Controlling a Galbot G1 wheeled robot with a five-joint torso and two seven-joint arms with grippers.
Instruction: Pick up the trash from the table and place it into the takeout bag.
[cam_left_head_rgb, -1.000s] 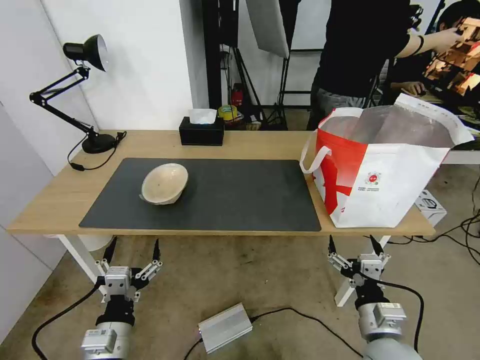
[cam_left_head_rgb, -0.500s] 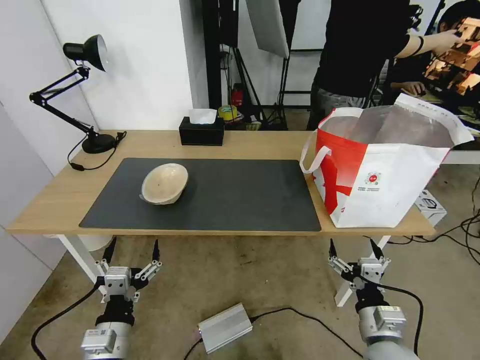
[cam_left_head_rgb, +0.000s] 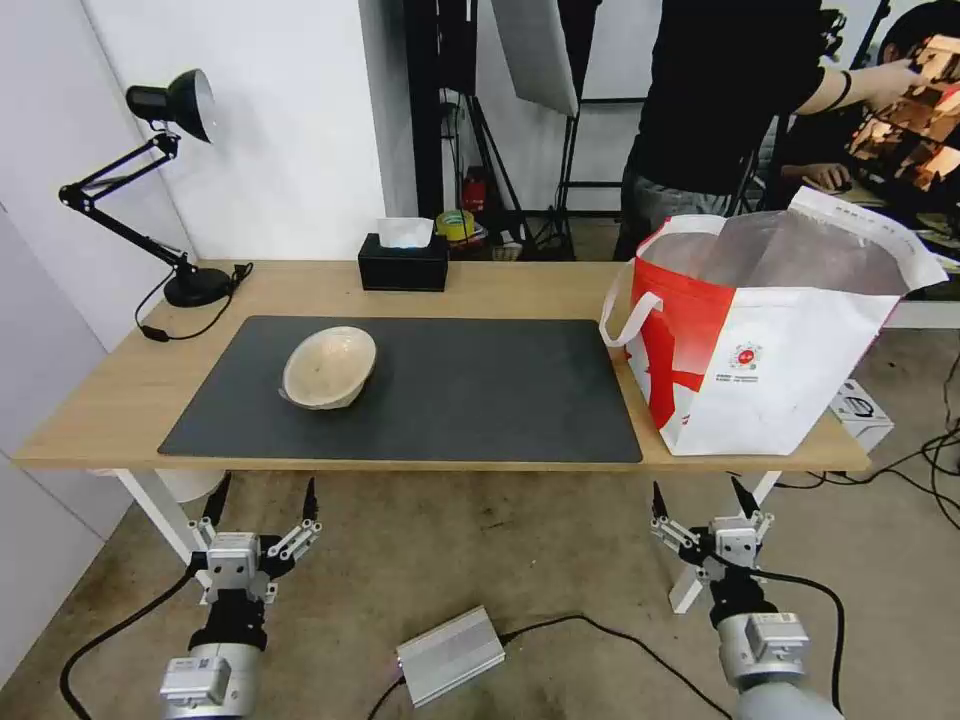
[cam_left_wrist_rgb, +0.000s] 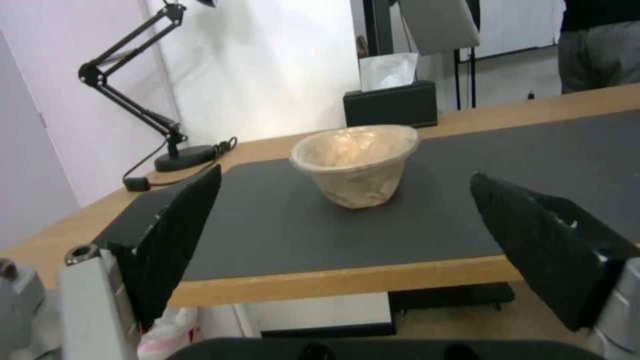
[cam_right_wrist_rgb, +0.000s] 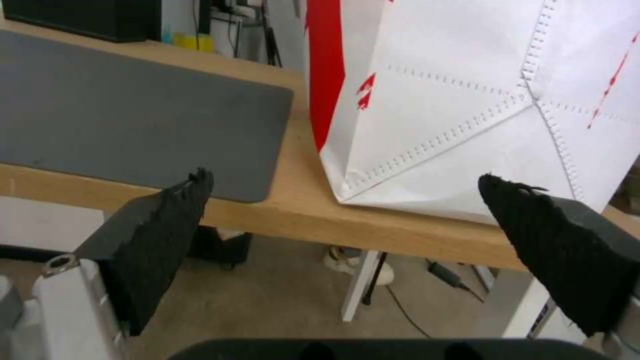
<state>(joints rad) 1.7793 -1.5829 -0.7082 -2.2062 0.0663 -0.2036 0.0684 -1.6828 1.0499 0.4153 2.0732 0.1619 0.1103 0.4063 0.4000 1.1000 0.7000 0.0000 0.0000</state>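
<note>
Head view: nearest me, my left gripper and right gripper hang below the table edge, both with fingers spread wide and holding nothing, I judge parked clear of the top. On the dark mat sits the beige bowl, upright and apparently empty. At the table's right end stands the takeout bag, mouth open; I cannot see its contents.

The large boxy white and red takeout bag bears a small round red logo with tiny illegible print just beneath, at six o'clock.
</note>
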